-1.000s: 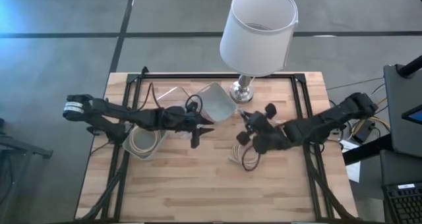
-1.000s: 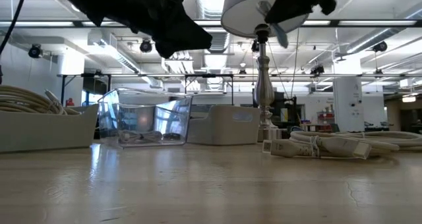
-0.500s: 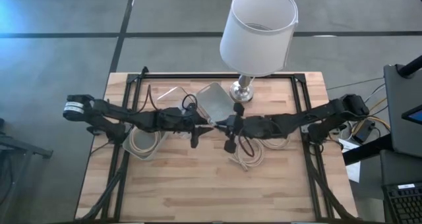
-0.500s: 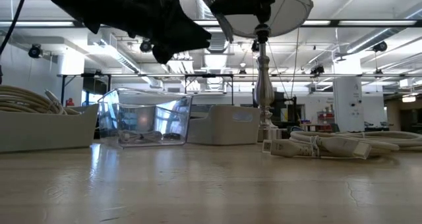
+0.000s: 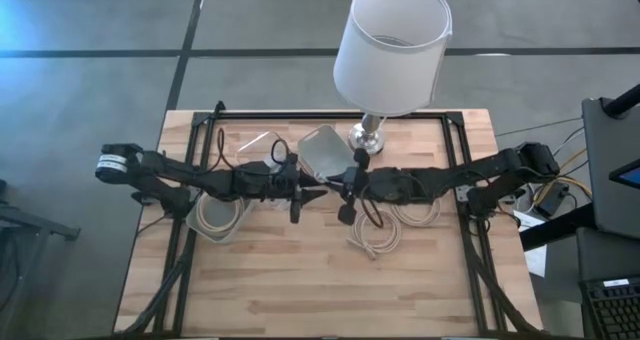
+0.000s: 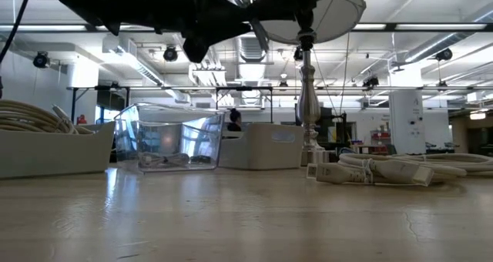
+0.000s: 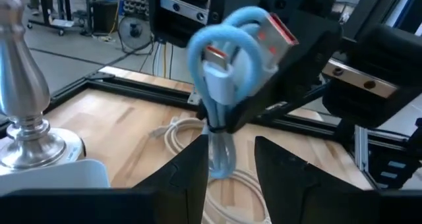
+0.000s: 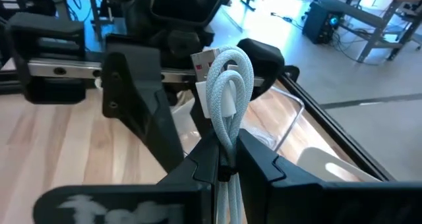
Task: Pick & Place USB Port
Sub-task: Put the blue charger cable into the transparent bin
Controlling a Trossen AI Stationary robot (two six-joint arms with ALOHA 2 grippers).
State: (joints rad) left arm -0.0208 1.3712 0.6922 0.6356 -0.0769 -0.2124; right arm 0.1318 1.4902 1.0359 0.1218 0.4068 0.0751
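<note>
Your right end effector (image 5: 345, 185) has swung in to mid-desk and now clamps the coiled cable (image 8: 225, 85), held aloft between the open fingers of the left end effector (image 5: 312, 191), so a handover looks imminent.

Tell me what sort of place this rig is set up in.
Probably a lab or open workshop floor. The low view shows exposed ceiling ducts and long strip lights over rows of benches. The high view shows a wooden table in a metal frame, on bare concrete floor.
</note>
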